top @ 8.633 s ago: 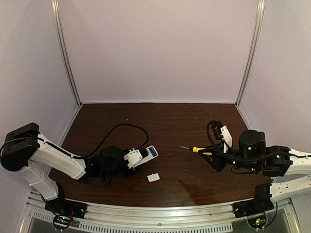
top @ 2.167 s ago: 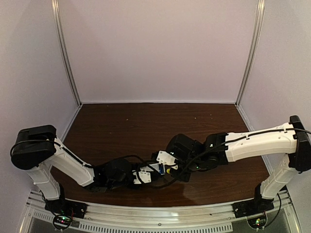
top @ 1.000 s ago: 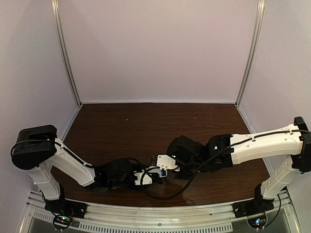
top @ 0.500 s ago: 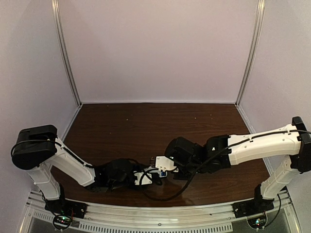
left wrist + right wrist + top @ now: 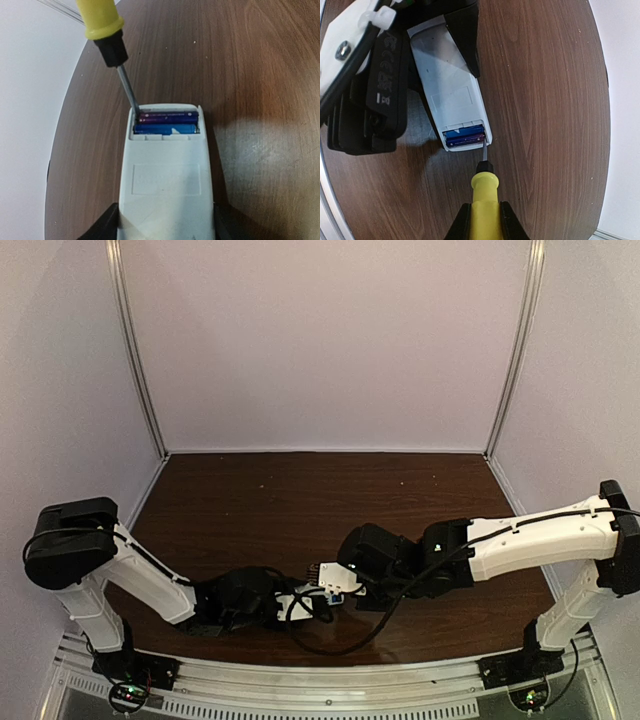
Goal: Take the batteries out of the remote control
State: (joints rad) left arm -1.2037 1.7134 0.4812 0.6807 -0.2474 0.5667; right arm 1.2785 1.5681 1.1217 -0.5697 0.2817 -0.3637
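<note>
Left gripper (image 5: 165, 227) clamps remote control (image 5: 165, 180), lower centre of left wrist view. Both batteries (image 5: 166, 123) sit in the open compartment, mid-frame. Right gripper (image 5: 484, 222) pinches screwdriver (image 5: 484, 192) handle, tip at compartment's left corner. Risk: tip skids off the rounded cell, or a prised battery springs across the table (image 5: 260, 75)

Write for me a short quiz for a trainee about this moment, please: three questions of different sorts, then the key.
1. True or false: both batteries are already out of the remote control.
2. What does the right tool hold? A) the screwdriver B) a battery C) nothing
3. Which tool grips the remote control?
Key: 1 false, they sit in the open compartment. 2 A. 3 the left tool.
</note>
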